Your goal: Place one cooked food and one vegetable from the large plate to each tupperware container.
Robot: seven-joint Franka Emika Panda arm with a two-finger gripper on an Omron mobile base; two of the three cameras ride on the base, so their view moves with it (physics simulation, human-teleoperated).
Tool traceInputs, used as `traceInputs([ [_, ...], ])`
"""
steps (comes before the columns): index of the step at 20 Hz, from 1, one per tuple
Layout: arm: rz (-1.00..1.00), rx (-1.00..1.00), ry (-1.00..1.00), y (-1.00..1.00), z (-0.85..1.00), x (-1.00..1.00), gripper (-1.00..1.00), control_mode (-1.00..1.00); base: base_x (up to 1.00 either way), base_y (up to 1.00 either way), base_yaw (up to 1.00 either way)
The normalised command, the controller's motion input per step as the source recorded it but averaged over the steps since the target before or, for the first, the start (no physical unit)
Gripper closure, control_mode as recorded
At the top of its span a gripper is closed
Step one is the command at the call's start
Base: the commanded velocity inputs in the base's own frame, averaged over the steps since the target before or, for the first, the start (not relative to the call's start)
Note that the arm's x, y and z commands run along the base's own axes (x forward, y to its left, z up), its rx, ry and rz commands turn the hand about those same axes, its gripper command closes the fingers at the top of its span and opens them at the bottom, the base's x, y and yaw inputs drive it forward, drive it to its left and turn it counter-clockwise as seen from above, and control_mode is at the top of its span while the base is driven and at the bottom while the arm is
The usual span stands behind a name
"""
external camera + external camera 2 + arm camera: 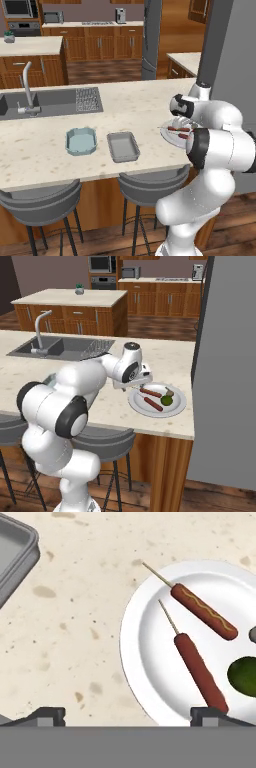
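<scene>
The large plate (150, 662) is pale white. On it lie 2 reddish-brown sausages on thin tan sticks; the upper sausage (204, 611) carries a wavy yellow line along its length, while the lower sausage (200, 672) is plain. Beside them sits a dark green vegetable (243, 675). The counter (75, 637) is cream, speckled with tan and brown flecks. One tupperware container (80, 140) is light blue, the other container (123, 146) grey. The sink (50, 102) is dark grey, and the cabinets (100, 47) are warm brown wood.
</scene>
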Motion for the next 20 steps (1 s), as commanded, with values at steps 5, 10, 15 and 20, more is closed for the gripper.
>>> traceInputs([
  [5, 0.06, -0.02, 0.06, -0.27, -0.30, 0.56, -1.00, -1.00, 0.00, 0.00, 0.00],
  [10, 0.05, 0.00, 0.02, -0.29, -0.31, 0.57, -1.00, -1.00, 0.00, 0.00, 0.00],
  [15, 0.06, -0.07, 0.00, -0.15, -0.49, 0.36, -1.00, -1.00, 0.00, 0.00, 0.00],
  [20, 0.07, -0.04, 0.00, -0.05, -0.39, 0.44, -1.00, -1.00, 0.00, 0.00, 0.00],
])
